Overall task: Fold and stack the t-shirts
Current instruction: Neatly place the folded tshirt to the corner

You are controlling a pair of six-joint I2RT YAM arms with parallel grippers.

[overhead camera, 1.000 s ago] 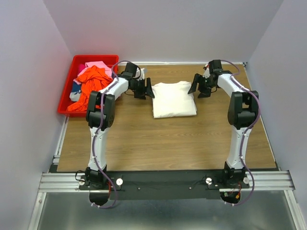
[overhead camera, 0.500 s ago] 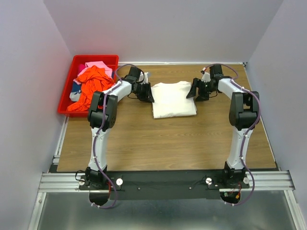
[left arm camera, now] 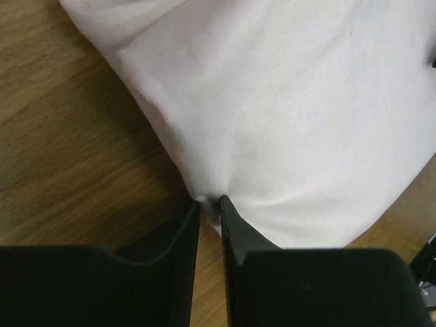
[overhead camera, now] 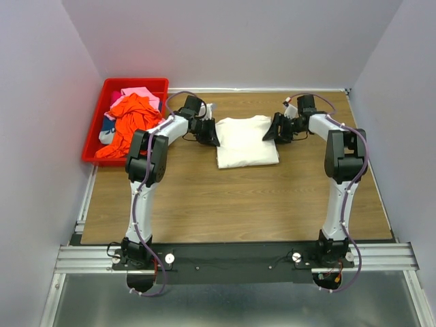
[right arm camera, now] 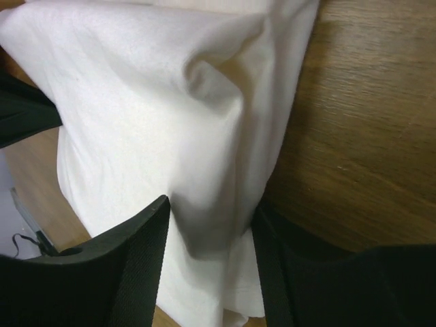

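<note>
Top view, left to right. A red plastic bin [overhead camera: 134, 81] with straight walls stands at the far left corner, holding a crumpled orange shirt [overhead camera: 131, 114] heaped over a pink shirt [overhead camera: 141, 92]; a blue-patterned scrap shows at its left wall. The worktop [overhead camera: 225, 197] is wood-grain laminate, matte brown, enclosed by plain pale walls [overhead camera: 231, 41].

The left arm [overhead camera: 146, 157] rises from its base at the near edge, bends at the elbow and reaches inward. The left tool [overhead camera: 213, 135] meets the left edge of the white shirt [overhead camera: 246, 143]. In the wrist view its black fingers [left arm camera: 180, 238] stand almost together, pinching a small tuck of that edge.

The white shirt, soft and smooth, lies folded to a rough rectangle at the far centre of the worktop.

The right arm [overhead camera: 344, 153] mirrors this pose. The right tool [overhead camera: 270, 131] is at the shirt's right edge, fingers [right arm camera: 139, 245] partly apart, a thick bunched fold filling the gap and touching both.
</note>
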